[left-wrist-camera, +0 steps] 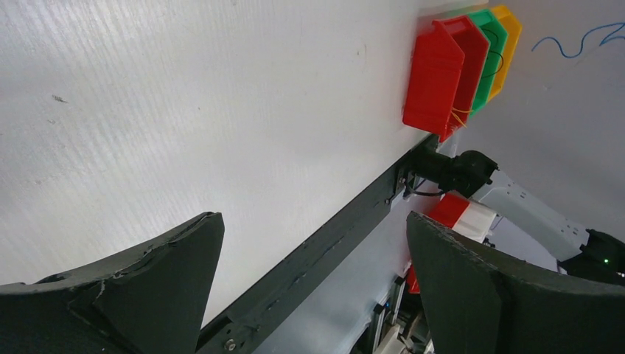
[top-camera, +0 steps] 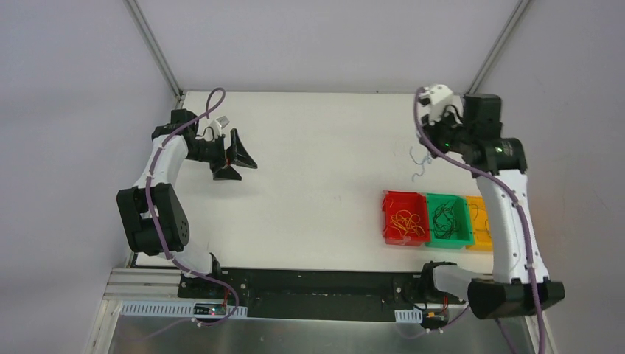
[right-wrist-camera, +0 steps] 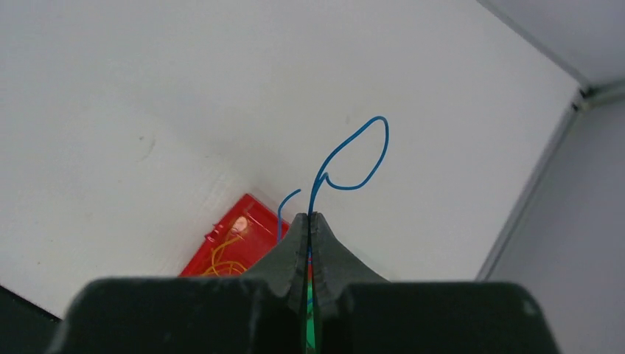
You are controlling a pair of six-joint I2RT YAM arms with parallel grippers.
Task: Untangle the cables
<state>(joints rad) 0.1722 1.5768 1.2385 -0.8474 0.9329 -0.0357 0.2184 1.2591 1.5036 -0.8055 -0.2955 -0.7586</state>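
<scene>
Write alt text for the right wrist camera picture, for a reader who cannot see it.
The right gripper has its two black fingers shut on a thin curly blue wire, which loops out beyond the fingertips against the white table. At the lower left, beside the fingers, a red plastic bin holds thin yellow-orange wires.

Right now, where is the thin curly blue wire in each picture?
Top external: the thin curly blue wire dangles right of centre, above the red plastic bin.
Left wrist: the wire is in the top right corner.
Right wrist: the wire is in the middle, pinched by the shut right gripper.
Shared landmark: the red bin.
</scene>
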